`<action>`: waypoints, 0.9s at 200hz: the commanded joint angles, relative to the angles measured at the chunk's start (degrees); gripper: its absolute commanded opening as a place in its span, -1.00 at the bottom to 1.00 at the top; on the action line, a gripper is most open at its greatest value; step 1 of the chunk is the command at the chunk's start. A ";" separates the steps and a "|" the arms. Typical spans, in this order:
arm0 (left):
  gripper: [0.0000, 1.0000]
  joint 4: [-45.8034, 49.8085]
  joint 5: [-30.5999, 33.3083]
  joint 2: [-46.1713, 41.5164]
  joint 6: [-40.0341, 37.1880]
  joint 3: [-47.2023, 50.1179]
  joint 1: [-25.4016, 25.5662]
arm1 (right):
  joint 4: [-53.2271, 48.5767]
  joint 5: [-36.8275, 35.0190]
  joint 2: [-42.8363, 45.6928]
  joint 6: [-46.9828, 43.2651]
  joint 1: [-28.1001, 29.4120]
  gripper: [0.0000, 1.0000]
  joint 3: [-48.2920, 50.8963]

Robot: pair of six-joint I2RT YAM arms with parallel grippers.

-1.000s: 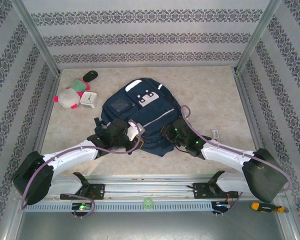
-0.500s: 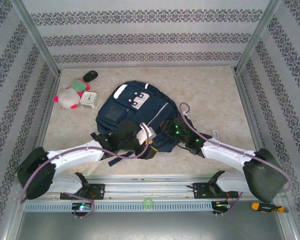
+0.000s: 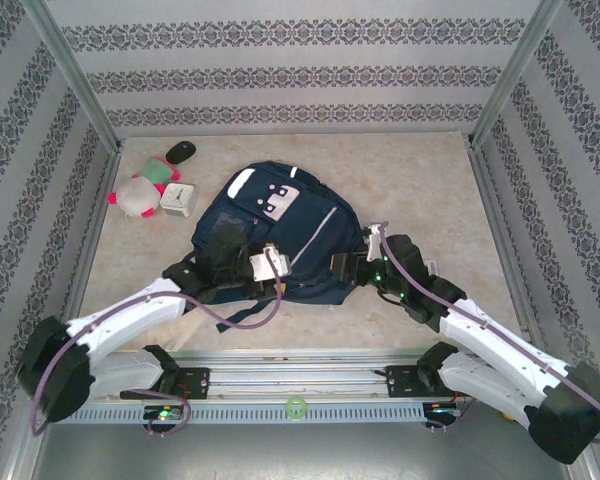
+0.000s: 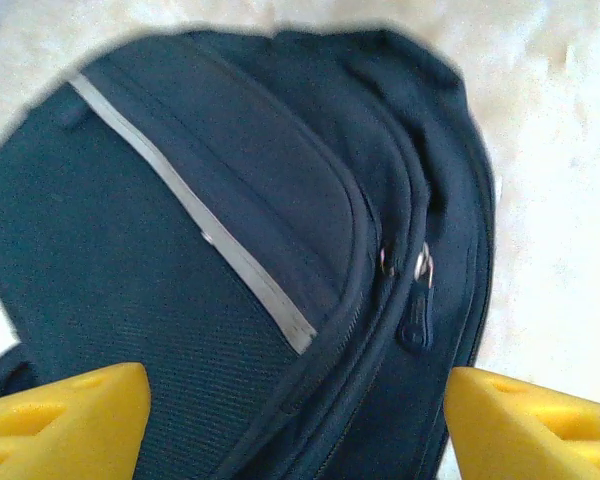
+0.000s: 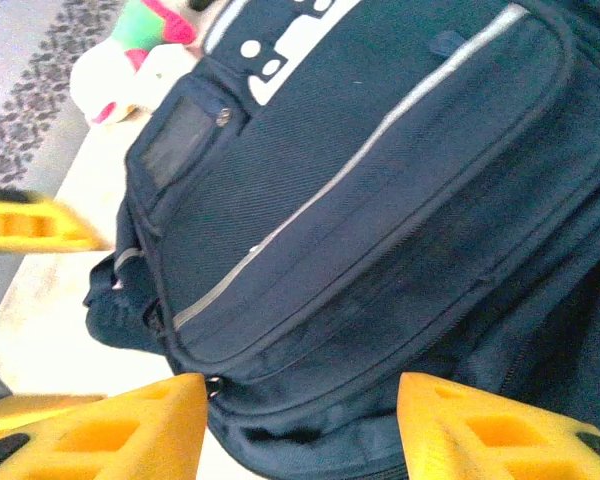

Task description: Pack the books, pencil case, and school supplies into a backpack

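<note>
My left pincer [image 4: 295, 390] was released, fingers spread over the backpack [image 3: 280, 230] near its zip pulls [image 4: 418, 300] (two, side by side). My right pincer [image 5: 300, 400] was released too, gripping nothing, at the backpack's near right edge. The backpack lay flat mid-bench [image 3: 430, 180], a plush toy [image 3: 135, 195] beyond its far-left corner.

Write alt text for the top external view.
A navy backpack lies at centre; the left gripper hangs over its near half and the right gripper sits at its right edge, both open. A plush toy and a white clock sit far left.
</note>
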State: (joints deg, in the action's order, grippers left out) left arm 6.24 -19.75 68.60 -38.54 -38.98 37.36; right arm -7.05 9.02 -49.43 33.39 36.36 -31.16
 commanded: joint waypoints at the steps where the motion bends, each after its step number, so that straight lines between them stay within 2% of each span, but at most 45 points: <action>1: 0.55 0.97 -0.72 4.20 -9.98 -2.47 -0.76 | -0.63 0.94 2.02 -4.28 1.99 0.05 2.12; 24: 0.58 -3.34 0.26 8.28 -10.22 -2.06 -0.74 | -0.11 -0.20 2.67 -4.19 3.31 0.05 3.00; 31: 0.52 -5.35 1.63 9.42 -10.14 -1.79 -0.72 | 0.07 -0.23 2.72 -4.02 3.66 0.05 3.06; 34: 0.45 -5.84 2.06 9.81 -9.88 -1.85 -0.74 | 0.14 -0.23 2.68 -4.01 3.73 0.05 3.11; 39: 0.19 -6.27 2.70 10.36 -9.33 -2.04 -0.78 | 0.19 -0.27 2.74 -4.13 3.88 0.04 3.12; 44: -0.22 -6.73 3.49 10.88 -8.09 -2.50 -0.77 | 0.06 -0.29 2.76 -4.29 4.12 0.04 2.99; 48: -0.44 -6.66 3.78 11.00 -6.40 -2.91 -0.80 | -0.16 -0.31 2.84 -4.56 4.23 0.03 2.90; 55: -0.68 -5.15 2.86 10.71 -3.11 -4.24 -0.87 | -1.43 -0.36 3.00 -6.03 4.33 0.00 2.29; 65: -0.86 -2.31 -1.38 9.96 1.91 -6.10 -0.89 | -6.55 -3.74 3.26 -8.55 4.41 -0.04 0.21; 80: -0.96 -2.43 -6.05 9.15 10.40 -6.63 -0.89 | -15.48 -10.92 3.43 -9.02 4.07 -0.05 -4.09; 94: -1.00 -5.26 -6.51 8.87 17.20 -5.64 -0.86 | -18.38 -9.93 3.00 -7.75 4.63 -0.05 -7.07; 112: -1.00 -7.65 -8.78 8.78 23.26 -4.86 -0.89 | -17.31 -8.92 1.04 -1.65 7.91 -0.08 -8.69; 139: -1.00 -6.43 -10.14 8.79 26.21 -5.53 -0.95 | -14.92 -13.75 -3.18 5.19 15.23 -0.09 -9.79; 180: -1.00 -6.99 -12.33 9.65 29.53 -6.23 -1.92 | -9.17 -17.97 -10.25 11.46 18.76 -0.10 -8.94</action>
State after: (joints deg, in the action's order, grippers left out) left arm 1.83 -27.62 78.91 -15.70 -43.86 36.60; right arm -19.70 -3.44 -56.64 39.18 53.49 -39.92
